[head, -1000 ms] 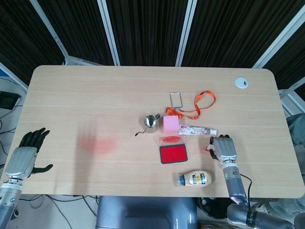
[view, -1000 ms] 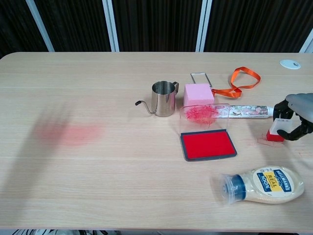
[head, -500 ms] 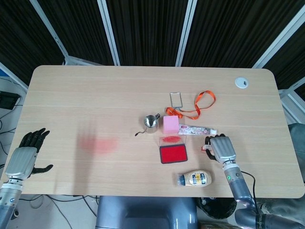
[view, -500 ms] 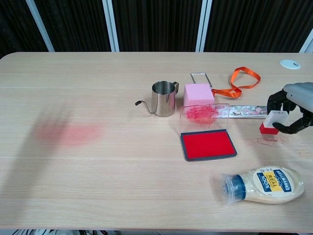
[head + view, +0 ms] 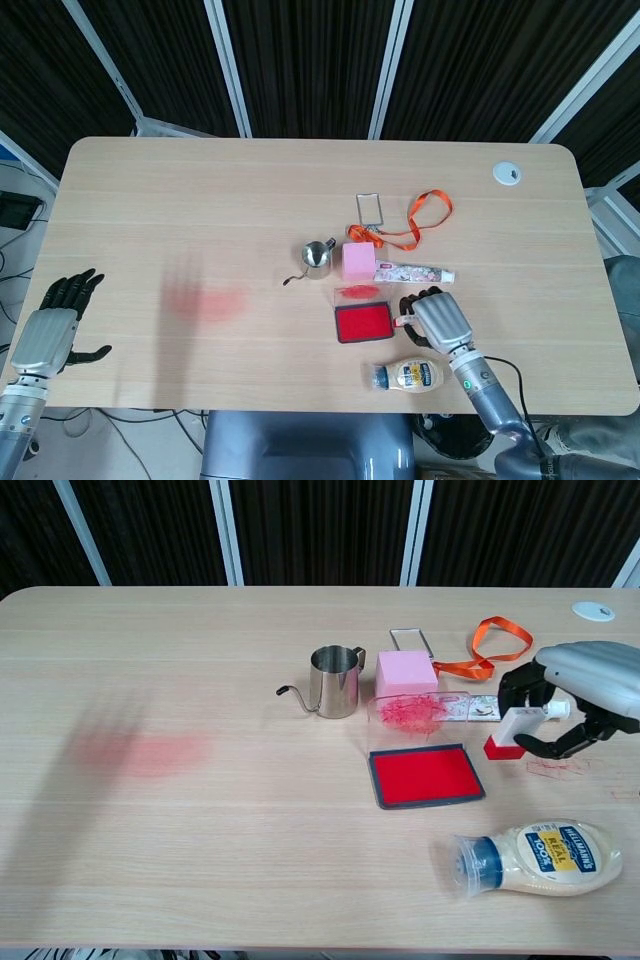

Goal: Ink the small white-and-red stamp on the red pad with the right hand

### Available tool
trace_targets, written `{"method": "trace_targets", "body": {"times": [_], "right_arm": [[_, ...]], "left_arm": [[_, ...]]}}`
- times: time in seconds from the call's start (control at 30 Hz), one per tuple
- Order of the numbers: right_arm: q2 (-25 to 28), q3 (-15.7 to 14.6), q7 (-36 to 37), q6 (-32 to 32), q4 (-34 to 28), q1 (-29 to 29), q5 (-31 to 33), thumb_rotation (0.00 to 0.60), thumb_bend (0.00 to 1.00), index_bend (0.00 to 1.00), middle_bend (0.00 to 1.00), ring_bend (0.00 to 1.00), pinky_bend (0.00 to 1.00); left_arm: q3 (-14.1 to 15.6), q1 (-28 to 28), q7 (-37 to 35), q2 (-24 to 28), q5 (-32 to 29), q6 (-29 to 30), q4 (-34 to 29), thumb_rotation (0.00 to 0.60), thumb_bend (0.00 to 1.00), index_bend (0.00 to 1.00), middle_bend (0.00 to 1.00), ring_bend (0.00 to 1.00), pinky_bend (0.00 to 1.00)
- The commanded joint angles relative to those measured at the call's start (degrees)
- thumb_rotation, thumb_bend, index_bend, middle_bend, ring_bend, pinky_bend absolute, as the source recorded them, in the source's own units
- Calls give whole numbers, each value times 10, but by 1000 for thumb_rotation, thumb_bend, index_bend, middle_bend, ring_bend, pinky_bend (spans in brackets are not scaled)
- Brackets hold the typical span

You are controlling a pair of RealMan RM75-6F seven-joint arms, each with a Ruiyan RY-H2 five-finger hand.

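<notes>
Right hand (image 5: 575,695) grips stamp (image 5: 512,733) — fingertips hidden.

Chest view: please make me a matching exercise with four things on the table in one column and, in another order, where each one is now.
Things:
1. stamp
2. bottle
3. metal jug
4. orange ribbon

Places:
A. lying on its side at the near edge
B. left of the pink block
C. held by the right hand, just right of the red pad
D. far side, beyond the pink block

Pairs: 1-C, 2-A, 3-B, 4-D
</notes>
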Motion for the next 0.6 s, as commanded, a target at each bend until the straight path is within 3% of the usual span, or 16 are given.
{"method": "trace_targets", "body": {"times": [0.03, 0.6], "right_arm": [[-17, 4, -8, -8, 2, 9, 3, 600, 614, 792, 683, 467, 371], [-105, 23, -16, -29, 68, 33, 38, 600, 615, 799, 686, 467, 371]], "left_arm": [[0, 0, -2, 1, 0, -1, 0, 600, 1, 0, 0, 0, 0], [0, -4, -17, 6, -1, -10, 0, 600, 1, 0, 0, 0, 0]]}}
